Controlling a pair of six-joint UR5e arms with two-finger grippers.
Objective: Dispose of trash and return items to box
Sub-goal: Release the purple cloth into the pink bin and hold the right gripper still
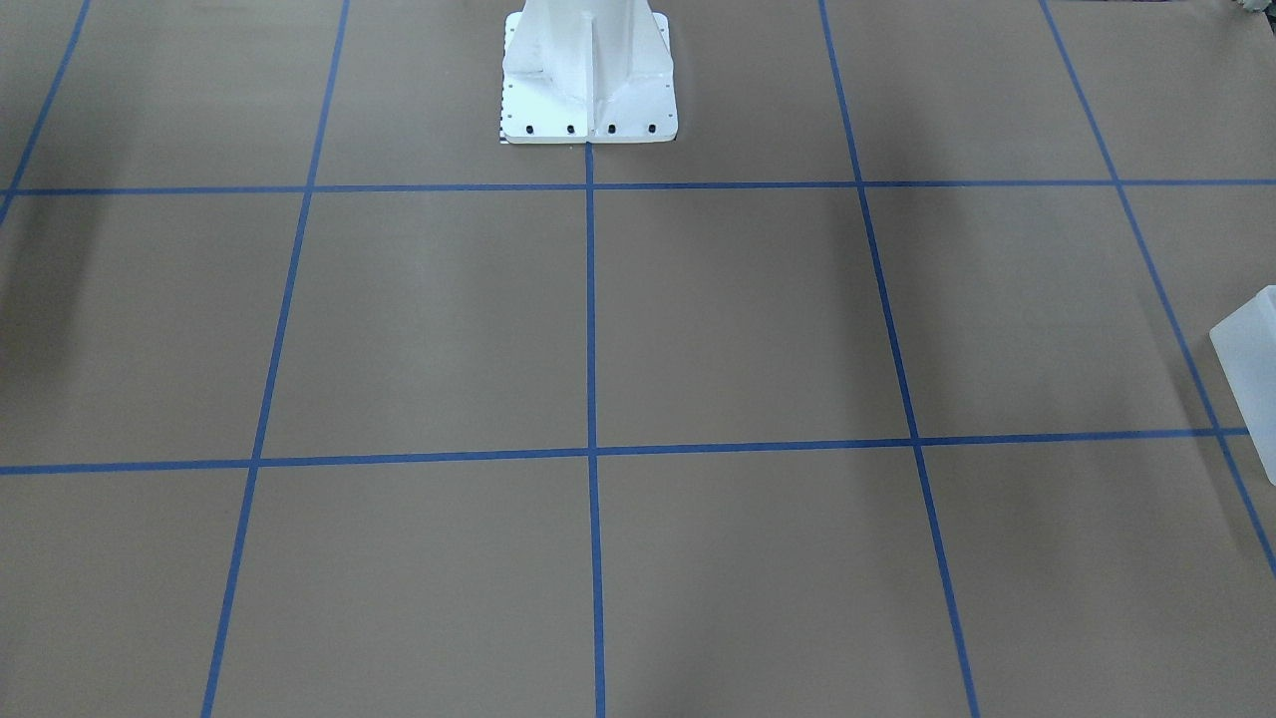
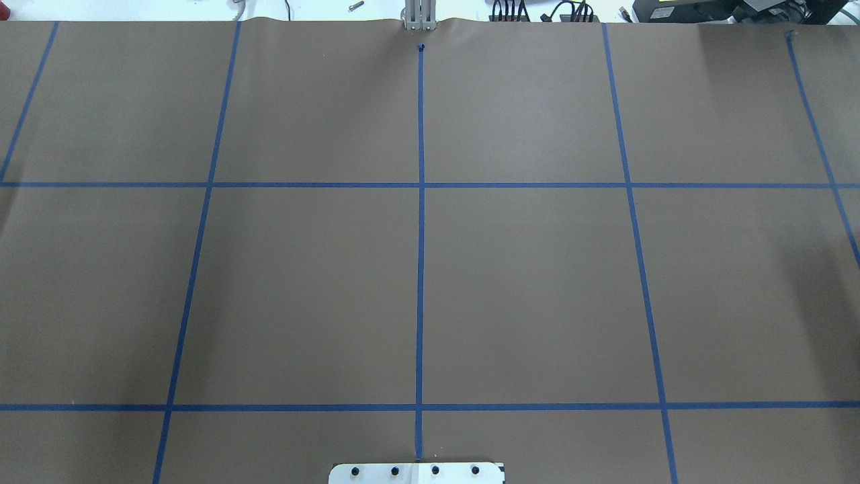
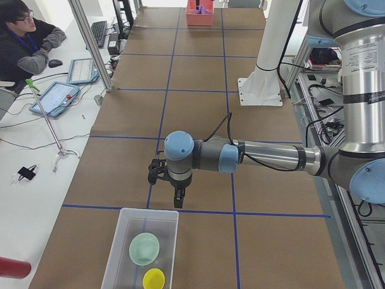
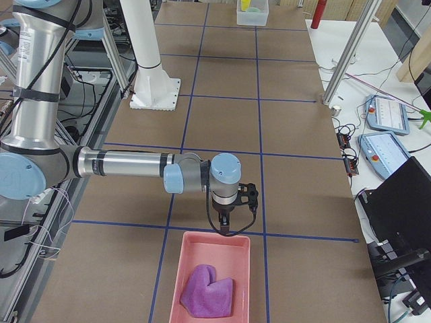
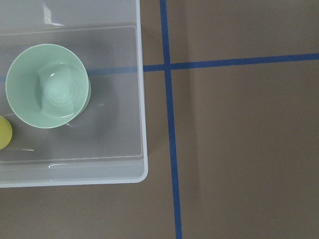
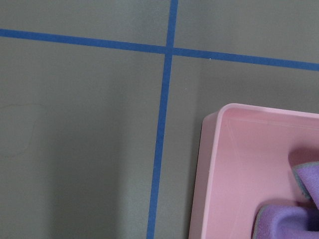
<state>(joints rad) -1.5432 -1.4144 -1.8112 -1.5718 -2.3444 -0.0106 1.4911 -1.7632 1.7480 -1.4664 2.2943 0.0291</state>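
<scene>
The frosted box (image 3: pixel 118 244) stands at the table's near end in the exterior left view. The mint-green bowl (image 3: pixel 144 248) and the yellow cup (image 3: pixel 153 279) lie inside it. The left wrist view looks down on the box's rim (image 5: pixel 142 99), the bowl (image 5: pixel 47 85) and the edge of the cup (image 5: pixel 4 132). My left gripper (image 3: pixel 178 201) hangs just past the box's far wall; I cannot tell whether it is open. My right gripper (image 4: pixel 224 229) hangs over the rim of a pink tray (image 4: pixel 190 250) that holds a purple crumpled lump (image 4: pixel 205 289); I cannot tell its state.
The white robot base (image 1: pixel 588 80) is bolted at the table's edge. A corner of the box (image 1: pixel 1251 369) shows in the front view. An operator (image 3: pixel 24 36) sits at a side desk with tablets. A red cylinder (image 3: pixel 12 268) lies beside the table.
</scene>
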